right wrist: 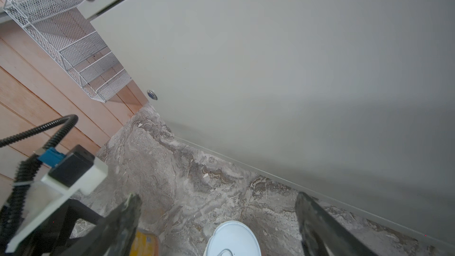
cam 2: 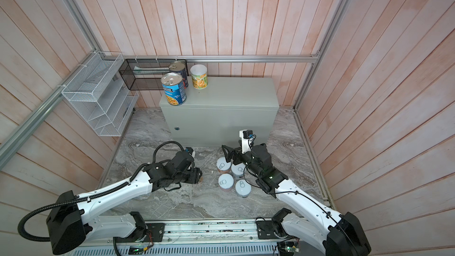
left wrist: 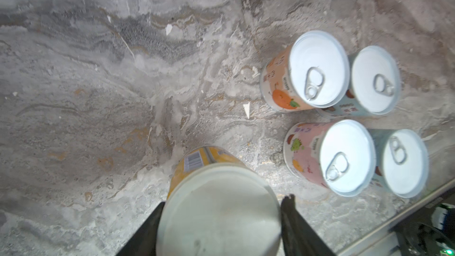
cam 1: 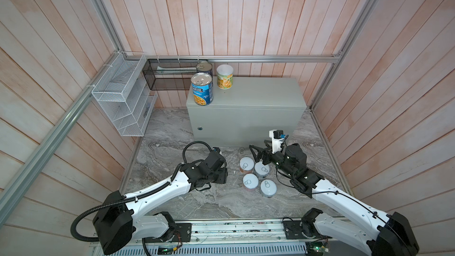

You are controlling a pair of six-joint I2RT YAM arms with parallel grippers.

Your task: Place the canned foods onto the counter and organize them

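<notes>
occlusion first: left claw buried under its own black wrist in both top views, plain only from the left wrist, clamped on tall yellow-labelled can with white plastic lid. lid cut off by the frame edge, label mostly out of sight. can's foot resting on or just off the grey marble-patterned surface: cannot tell which. second tall metal-topped can largely masked by tall blue progresso can with silver pull-tab top, label unreadable. from the right wrist, only a slice of one white pull-tab lid at the frame edge.

right claw spread wide, holding nothing, hanging by the rear of the short-can cluster, near the front of the grey-green metal box bench.

count: eight cans.
- three upright on the bench top at its left end: progresso at the front corner, masked can behind it, green-and-yellow can with white lid beside that.
- four short, white pull-tab lids, two-by-two on the marble: orange-label short can, pale-blue short can, pink-label short can, second pale-blue short can.
- one in the left claw, left of the cluster, apart from it.

two claws. two wall racks: white wire-mesh rack, black wire-mesh basket.
</notes>
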